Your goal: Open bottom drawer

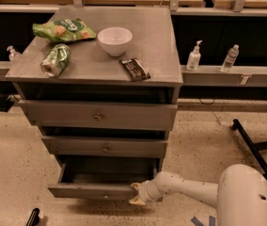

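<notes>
Down low, the bottom drawer stands open, jutting well forward of the middle drawer above it, its inside in shadow. The gripper sits at the right end of that drawer's front, jaws parted, one tip high, one low. A white bowl is up on the counter.
</notes>
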Robot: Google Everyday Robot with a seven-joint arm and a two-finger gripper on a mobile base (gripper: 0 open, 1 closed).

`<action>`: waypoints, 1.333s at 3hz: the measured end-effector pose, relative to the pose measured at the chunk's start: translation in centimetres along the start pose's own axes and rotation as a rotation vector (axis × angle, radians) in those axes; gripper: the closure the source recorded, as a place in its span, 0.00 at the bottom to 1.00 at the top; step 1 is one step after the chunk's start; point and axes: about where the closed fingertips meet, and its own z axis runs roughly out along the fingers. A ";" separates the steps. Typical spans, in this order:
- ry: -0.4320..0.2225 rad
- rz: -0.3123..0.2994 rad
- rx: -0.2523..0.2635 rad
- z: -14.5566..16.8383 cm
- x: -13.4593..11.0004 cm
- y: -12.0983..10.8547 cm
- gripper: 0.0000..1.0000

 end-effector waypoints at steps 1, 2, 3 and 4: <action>0.000 0.000 0.000 -0.1 -0.1 0.0 0.64; 0.000 0.000 0.000 -0.1 -0.1 0.0 0.42; 0.000 0.000 0.000 -0.1 -0.1 0.0 0.20; -0.004 -0.006 0.006 -0.3 -0.3 -0.2 0.00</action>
